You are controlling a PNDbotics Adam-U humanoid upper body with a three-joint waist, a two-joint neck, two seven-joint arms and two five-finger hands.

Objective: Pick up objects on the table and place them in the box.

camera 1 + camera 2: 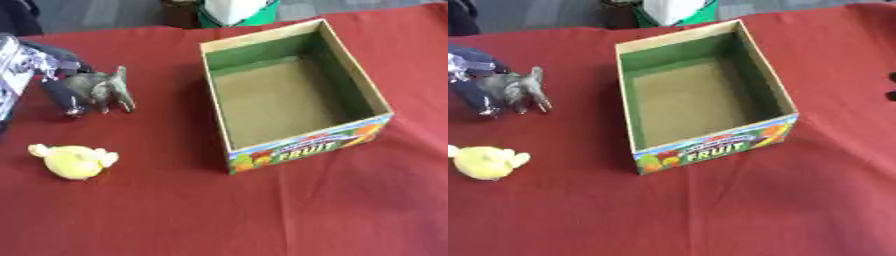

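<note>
One word can be read: "FRUIT", in large yellow-green capitals on the near outer wall of the open cardboard box with green inner walls (710, 148). The word sits on a colourful printed band (308, 146) showing painted fruit in red, orange and green. Above it, on a curved dark blue banner, runs a line of smaller white lettering that is too blurred to make out. No other text, number or sign shows on the red tablecloth (262, 215).
</note>
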